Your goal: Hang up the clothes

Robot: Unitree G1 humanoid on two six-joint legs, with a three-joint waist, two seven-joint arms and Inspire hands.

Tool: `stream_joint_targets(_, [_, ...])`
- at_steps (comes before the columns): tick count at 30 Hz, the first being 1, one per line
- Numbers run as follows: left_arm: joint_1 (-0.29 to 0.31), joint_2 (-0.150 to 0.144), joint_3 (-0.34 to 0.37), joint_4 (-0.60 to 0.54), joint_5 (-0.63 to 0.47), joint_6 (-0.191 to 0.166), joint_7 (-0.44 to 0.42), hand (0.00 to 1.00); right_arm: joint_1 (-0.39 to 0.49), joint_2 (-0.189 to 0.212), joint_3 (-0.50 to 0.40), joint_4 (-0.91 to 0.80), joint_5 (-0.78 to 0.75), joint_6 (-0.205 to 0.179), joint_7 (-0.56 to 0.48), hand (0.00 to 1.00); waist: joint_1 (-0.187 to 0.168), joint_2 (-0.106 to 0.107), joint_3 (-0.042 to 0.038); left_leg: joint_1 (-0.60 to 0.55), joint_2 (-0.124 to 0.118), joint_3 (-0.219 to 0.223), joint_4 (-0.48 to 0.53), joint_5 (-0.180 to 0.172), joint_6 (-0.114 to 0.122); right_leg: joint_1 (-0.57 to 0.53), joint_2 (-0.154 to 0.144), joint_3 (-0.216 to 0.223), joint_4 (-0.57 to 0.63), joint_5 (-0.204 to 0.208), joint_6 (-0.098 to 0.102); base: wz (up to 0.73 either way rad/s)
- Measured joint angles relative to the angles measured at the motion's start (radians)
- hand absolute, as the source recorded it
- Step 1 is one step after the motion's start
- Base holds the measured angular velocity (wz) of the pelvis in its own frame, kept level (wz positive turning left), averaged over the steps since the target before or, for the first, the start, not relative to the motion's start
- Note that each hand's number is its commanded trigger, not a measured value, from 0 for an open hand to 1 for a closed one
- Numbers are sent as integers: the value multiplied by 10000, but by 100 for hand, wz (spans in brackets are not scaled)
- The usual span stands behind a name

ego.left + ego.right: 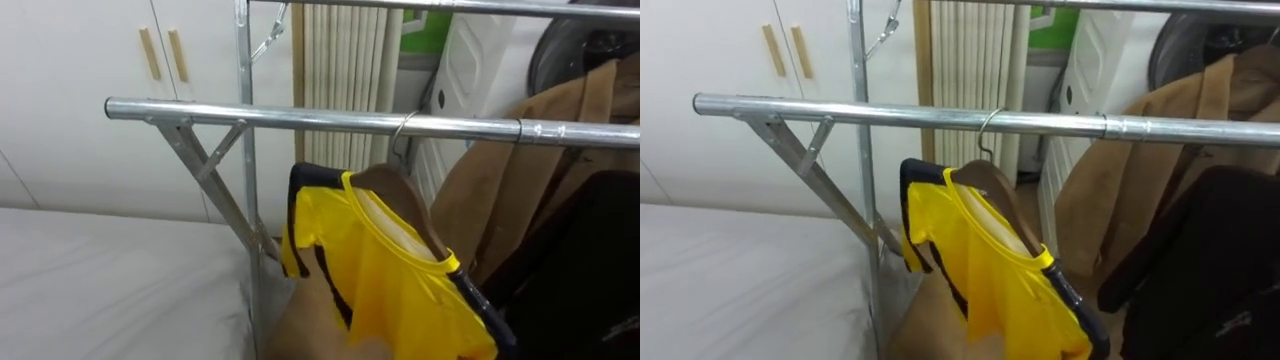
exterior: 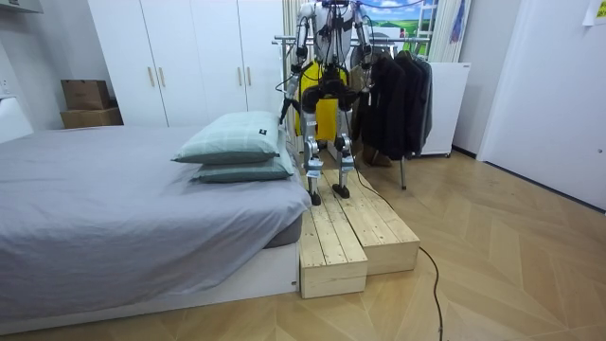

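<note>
**Yellow shirt hooked on the rail**

We see the yellow shirt [image 1: 400, 290] on a brown hanger [image 1: 405, 200], whose metal hook [image 1: 401, 128] sits over the rail [image 1: 300, 120] of the clothes rack. The hanger's long axis crosses the rail at a slant. Its far end points up toward the cupboard side, and its near end drops toward us and to the right. The shirt has dark trim at the shoulders and sleeves, and it drapes loosely with the collar open toward the top.

In the room view the robot stands on a wooden platform [image 2: 360, 237] facing the rack. Its left hand [image 2: 311, 91] and right hand [image 2: 357, 94] are low beside its hips. The left is open; we cannot tell whether the right is released or clenched. The shirt hangs beyond both hands, on the far side of the body. To the right of the right hand, the rack also holds a brown coat [image 1: 500, 190] and a dark garment [image 1: 590, 260].
</note>
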Motion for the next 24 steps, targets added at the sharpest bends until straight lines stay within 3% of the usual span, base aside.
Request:
stream_joint_targets(3, [-11,-6,-5,168,-9,-12,-1,0,30,66,-180,987,11,-38,54,0,-12,106,26,36,28,4,-97,-60,36,-42,75,132,-4,-8,18,-7])
stream_joint_targets(6, [-7,-49,5,257,-46,-12,-35,0,305,107,-197,1387,93,-51,207,0,-1,251,-4,43,35,22,-210,-77,37,-112,71,81,9,57,32,-5])
stream_joint_targets(11, [18,-121,6,282,-283,37,-169,0,531,315,-413,1838,151,-46,418,0,-47,337,-35,55,19,77,-230,-75,39,-161,77,194,10,59,33,-7])
stream_joint_targets(14, [18,-130,16,278,-407,111,-350,0,725,415,-677,1903,141,-10,544,0,-153,386,-14,50,12,77,-233,-75,39,-166,78,211,-15,43,50,-1])
stream_joint_targets(24, [-11,-137,151,285,-821,675,-603,0,735,416,-1106,2394,-251,838,555,0,-422,422,-7,93,-1,149,-233,-74,40,-194,96,392,27,31,51,-4])
